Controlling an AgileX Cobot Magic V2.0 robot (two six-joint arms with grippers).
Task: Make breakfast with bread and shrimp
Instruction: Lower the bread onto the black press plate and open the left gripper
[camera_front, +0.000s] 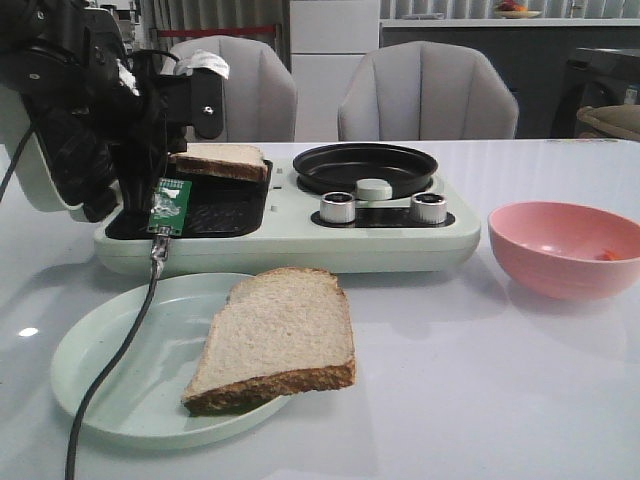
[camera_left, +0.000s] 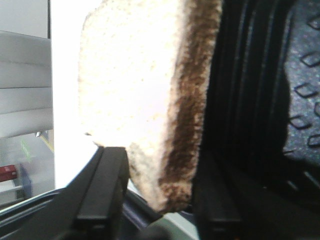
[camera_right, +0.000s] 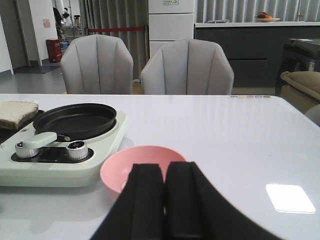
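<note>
Left claw (camera_left: 155, 200): opening to let go of one slice of bread (camera_front: 222, 160) at its crust edge; in the left wrist view the two black fingers (camera_left: 107, 190) sit either side of the slice.
First slice, place: between the left claw's fingers, reaching out from them over the dark grill plate (camera_front: 215, 205) of the breakfast maker (camera_front: 290, 235). I cannot tell whether its underside already touches the plate or hangs just above.
Second slice (camera_front: 278, 335): well apart from the left claw, nearer to me, lying on the pale green plate (camera_front: 120, 360) with one corner overhanging the rim. Untouched as far as I can see.
Right claw (camera_right: 164, 200): pressed together, nothing between the fingers, well above the bench (camera_front: 480, 400).
Pink bowl (camera_right: 137, 167): just ahead of the right claw.
Shrimp (camera_front: 610, 255): a small orange-red bit inside the pink bowl; from the right wrist view the bowl's wall hides it.
Round pan (camera_front: 365, 165): dark, nothing in it that I can see; beside the grill plate, away from the left claw.
Progress, my reading: early. First slice is at the grill, release under way.
Left to do, my reading: finish letting go of the first slice, deal with the second slice, fetch the shrimp from the bowl.
</note>
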